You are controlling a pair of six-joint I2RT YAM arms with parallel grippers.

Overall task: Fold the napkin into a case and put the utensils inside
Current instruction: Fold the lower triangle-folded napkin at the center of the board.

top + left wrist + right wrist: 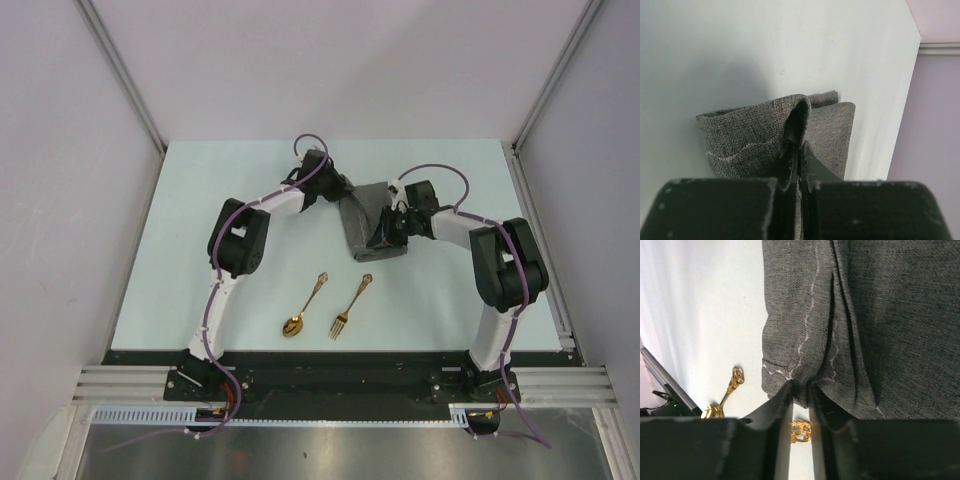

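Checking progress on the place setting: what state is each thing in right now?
napkin: partly folded, lying on the table
spoon: loose, outside the napkin
fork: loose beside the spoon
left fingers: shut on a napkin fold
right fingers: narrowly apart at napkin edge, grip unclear

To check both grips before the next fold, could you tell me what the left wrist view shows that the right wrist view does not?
Only the left wrist: the left gripper shut on a raised fold of the napkin, with the table edge beyond. Only the right wrist: the right gripper, jaws narrowly apart at the napkin's stitched edge, plus the spoon and the fork handle. Both: grey napkin on the pale table.
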